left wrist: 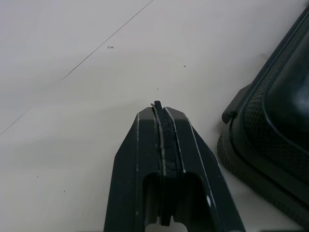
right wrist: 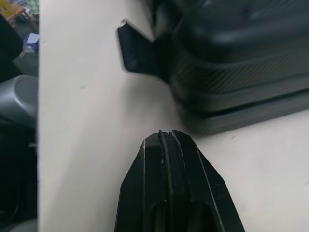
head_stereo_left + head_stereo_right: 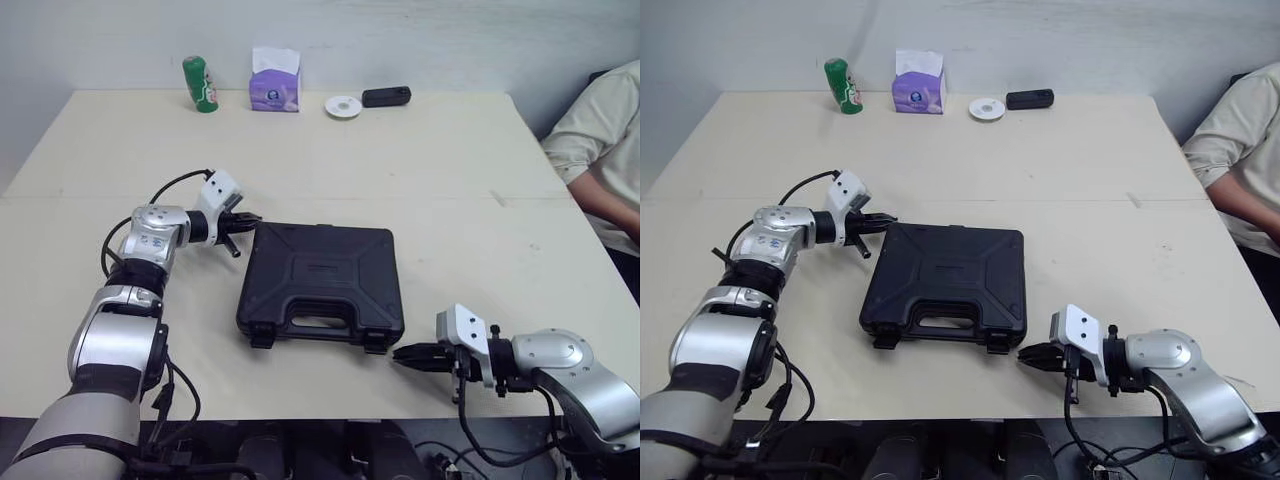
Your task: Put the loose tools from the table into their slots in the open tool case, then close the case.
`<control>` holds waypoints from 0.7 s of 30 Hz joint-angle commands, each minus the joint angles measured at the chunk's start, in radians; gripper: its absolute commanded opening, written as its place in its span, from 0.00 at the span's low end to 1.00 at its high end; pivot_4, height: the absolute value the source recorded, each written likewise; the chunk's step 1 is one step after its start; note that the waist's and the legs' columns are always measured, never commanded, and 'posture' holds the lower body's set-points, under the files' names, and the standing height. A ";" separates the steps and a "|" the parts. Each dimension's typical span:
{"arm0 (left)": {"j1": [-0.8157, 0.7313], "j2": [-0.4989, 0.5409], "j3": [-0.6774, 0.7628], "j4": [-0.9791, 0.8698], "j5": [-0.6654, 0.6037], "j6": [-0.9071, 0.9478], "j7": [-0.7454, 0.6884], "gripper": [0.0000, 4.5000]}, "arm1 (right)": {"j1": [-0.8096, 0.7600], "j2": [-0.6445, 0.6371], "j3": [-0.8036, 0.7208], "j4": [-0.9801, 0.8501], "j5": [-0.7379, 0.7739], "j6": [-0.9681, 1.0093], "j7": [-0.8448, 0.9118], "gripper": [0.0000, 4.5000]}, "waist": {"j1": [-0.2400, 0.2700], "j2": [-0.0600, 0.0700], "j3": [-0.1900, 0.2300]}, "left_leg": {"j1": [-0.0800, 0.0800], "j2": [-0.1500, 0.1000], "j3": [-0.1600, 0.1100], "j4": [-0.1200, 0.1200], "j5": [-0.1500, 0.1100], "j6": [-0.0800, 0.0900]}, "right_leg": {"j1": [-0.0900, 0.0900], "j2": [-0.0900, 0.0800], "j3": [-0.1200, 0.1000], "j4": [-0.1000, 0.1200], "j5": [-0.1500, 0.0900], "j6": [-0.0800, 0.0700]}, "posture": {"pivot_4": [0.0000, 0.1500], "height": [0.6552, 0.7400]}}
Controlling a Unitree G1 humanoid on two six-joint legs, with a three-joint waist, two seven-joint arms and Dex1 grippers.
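Note:
A black plastic tool case (image 3: 322, 282) lies flat on the cream table (image 3: 440, 170) with its lid down and its handle toward the near edge. Both front latches hang unfastened; the right latch (image 2: 137, 50) sticks out from the case wall. My left gripper (image 3: 250, 219) is shut and empty, its tip just off the case's far left corner (image 1: 241, 104). My right gripper (image 3: 398, 353) is shut and empty too, resting low on the table just to the right of the right latch (image 3: 376, 345).
Along the far edge stand a green can (image 3: 201, 83), a purple tissue box (image 3: 275, 80), a small white disc (image 3: 343, 106) and a black device (image 3: 386, 96). A person in a pale shirt (image 3: 605, 130) sits at the table's right side.

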 commanded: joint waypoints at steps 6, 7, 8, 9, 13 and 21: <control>-0.040 -0.018 0.011 0.038 0.031 -0.077 -0.053 0.01 | -0.013 0.025 -0.016 0.006 -0.005 -0.007 -0.012 0.00 | -0.001 0.000 0.000 | 0.000 -0.002 0.000 0.000 0.001 0.002 | 0.000 -0.001 0.000 0.000 0.000 0.001 | 1.00 0.90; -0.039 -0.019 0.011 0.040 0.034 -0.083 -0.054 0.01 | -0.011 0.024 -0.016 0.002 -0.002 -0.002 -0.009 0.00 | -0.001 0.000 0.000 | 0.000 -0.002 0.000 0.000 0.001 0.002 | 0.000 -0.001 0.000 0.000 0.000 0.001 | 1.00 0.90; -0.038 -0.020 0.011 0.042 0.037 -0.087 -0.054 0.01 | -0.010 0.023 -0.017 -0.001 0.001 0.002 -0.006 0.00 | -0.001 0.000 0.000 | 0.000 -0.002 0.000 0.000 0.001 0.002 | 0.000 -0.001 0.000 0.000 0.000 0.001 | 1.00 0.90; -0.037 -0.020 0.011 0.041 0.039 -0.090 -0.056 0.01 | -0.010 0.024 -0.017 -0.002 0.001 0.002 -0.005 0.00 | -0.001 0.000 0.000 | 0.000 -0.002 -0.001 0.000 0.001 0.002 | 0.001 -0.001 0.000 0.000 0.000 0.001 | 1.00 0.90; -0.015 -0.015 0.005 0.018 0.042 -0.125 -0.089 0.01 | -0.034 0.029 -0.009 0.025 -0.032 -0.023 -0.016 0.00 | -0.001 0.000 0.000 | 0.000 -0.002 -0.001 0.001 0.001 0.002 | 0.001 -0.001 0.000 0.000 0.000 0.001 | 1.00 0.90; 0.123 0.042 -0.028 -0.146 0.032 -0.179 -0.283 0.01 | -0.114 0.049 0.023 0.057 -0.070 -0.043 -0.008 0.00 | -0.017 0.000 0.000 | 0.000 -0.002 -0.001 0.001 0.001 0.002 | 0.001 -0.002 0.000 0.001 0.000 0.001 | 1.00 0.90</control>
